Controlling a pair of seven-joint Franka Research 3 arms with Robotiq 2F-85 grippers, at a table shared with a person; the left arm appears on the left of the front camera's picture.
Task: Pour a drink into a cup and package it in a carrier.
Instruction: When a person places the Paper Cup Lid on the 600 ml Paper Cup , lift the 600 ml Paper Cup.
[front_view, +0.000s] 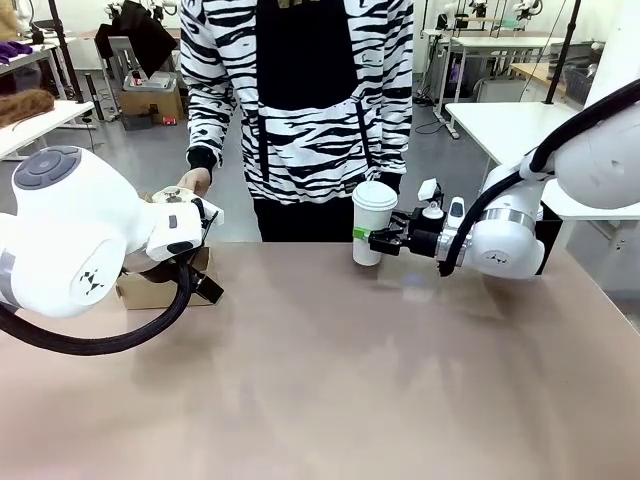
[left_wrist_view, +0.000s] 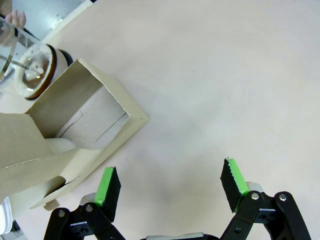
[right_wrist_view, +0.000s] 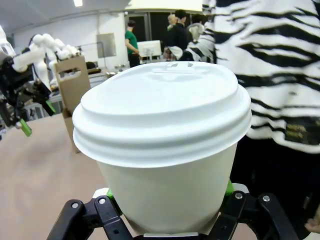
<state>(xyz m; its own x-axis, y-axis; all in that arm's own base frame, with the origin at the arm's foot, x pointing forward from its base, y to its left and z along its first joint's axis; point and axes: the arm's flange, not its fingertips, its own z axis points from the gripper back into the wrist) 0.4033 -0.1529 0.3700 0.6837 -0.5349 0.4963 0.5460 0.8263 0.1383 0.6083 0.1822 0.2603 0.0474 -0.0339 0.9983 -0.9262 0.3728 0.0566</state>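
Tall white paper cup (front_view: 373, 222) with a white plastic lid, upright at centre right of the front view, near the far table edge and just in front of the person (front_view: 300, 100) in a black-and-white zebra-striped jacket. Pinched low on its body by the right gripper (front_view: 368, 236), reaching in level from the right; green pads pressed on either side of the cup wall. Base close above the tabletop; contact with it impossible to tell. In the right wrist view, the same cup (right_wrist_view: 165, 150) large and central, lid fully seated, clamped between the fingers of the right gripper (right_wrist_view: 167, 192) at the bottom edge. Small brown cardboard carrier (front_view: 140, 290) at the left of the front view, on the pale brown table (front_view: 320, 380), largely hidden behind the white left arm; well apart from the cup. Person's hand (front_view: 195, 182) just above it at upper left. Upright handle of the carrier (right_wrist_view: 72, 85) at the left of the right wrist view. In the left wrist view, the carrier (left_wrist_view: 90, 110) seen from above at the left, open compartment showing. Left gripper (left_wrist_view: 169, 172) at the bottom, fingers spread wide, nothing between them but bare table (left_wrist_view: 210, 75); picture-left finger just beside the carrier's lower edge. Clear glass jug (left_wrist_view: 30, 70) with a round top at upper left, just beyond the carrier.
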